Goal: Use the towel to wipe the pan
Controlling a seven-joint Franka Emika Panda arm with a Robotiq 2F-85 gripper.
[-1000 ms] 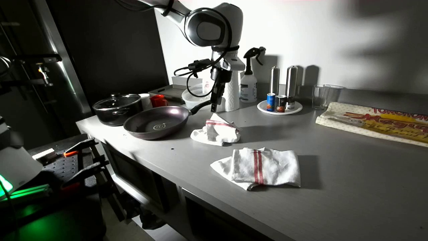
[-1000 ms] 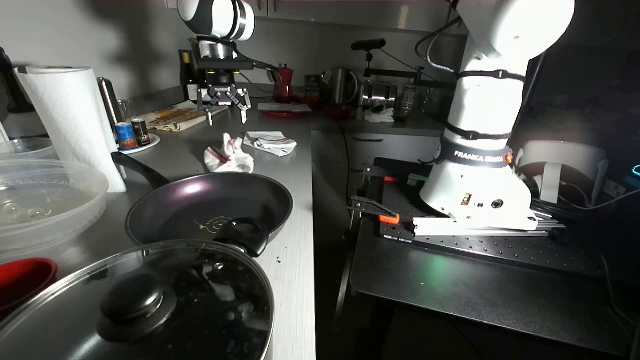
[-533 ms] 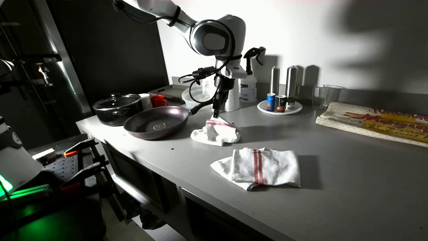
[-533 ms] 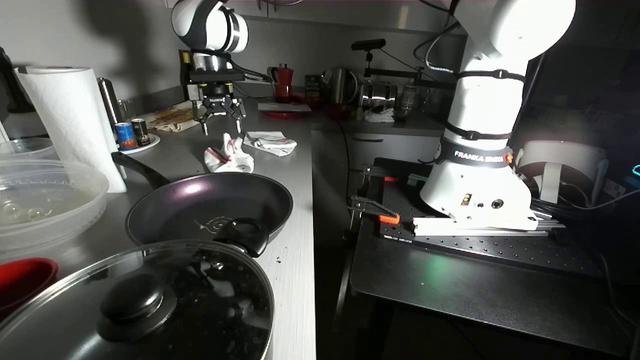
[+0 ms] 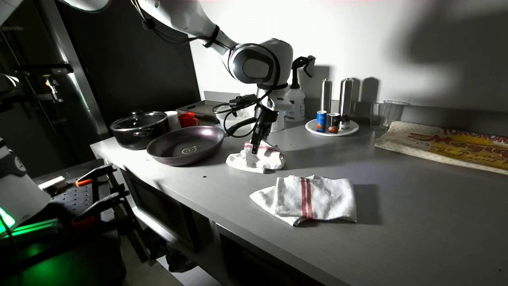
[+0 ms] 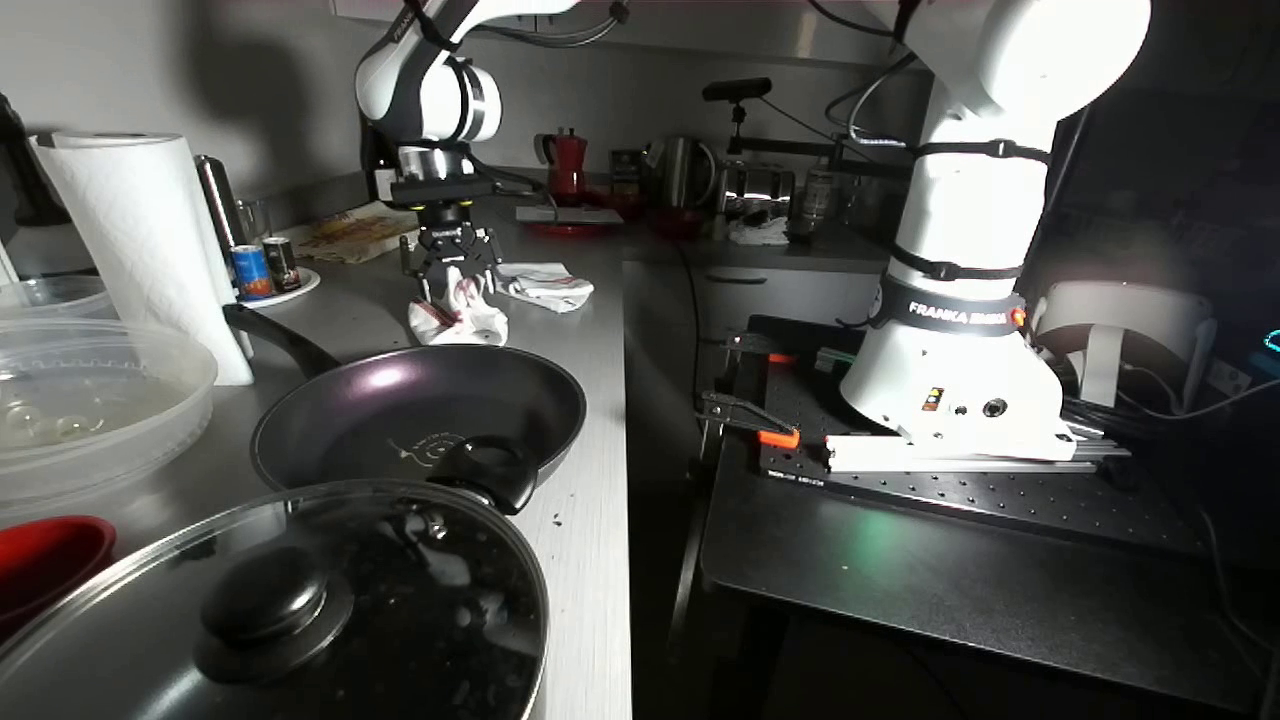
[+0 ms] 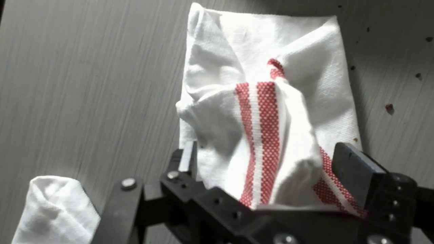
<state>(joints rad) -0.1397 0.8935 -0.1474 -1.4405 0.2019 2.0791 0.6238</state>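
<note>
- The white dish towel with red stripes (image 5: 268,159) lies bunched on the counter (image 5: 408,222), apart from the frying pan (image 5: 186,144) and on the side away from the lidded pot (image 5: 139,129). One fold stands up in a peak.
- Over the last second the Robotiq gripper (image 7: 268,161) has come down: its fingers (image 7: 354,171) were above that peak and now straddle it. Towel and frying pan lie where they did.
- For the task, this reads as the approach to a grasp; wiping has not begun. Next, the fold probably needs to be pinched, lifted and carried to the frying pan.
- The jaws stand wide apart, the fold between them unclamped; whether either side brushes cloth, I can't tell.
- The towel's long axis seems to run roughly toward the frying pan, its flat end pointing that way; in the wrist view the paired stripes run nearly along it.
- The frying pan's handle (image 6: 284,336) points toward the paper towel roll (image 6: 140,250).
- Farther from the frying pan lies a folded dish towel (image 5: 317,198) with matching stripes, untouched.
</note>
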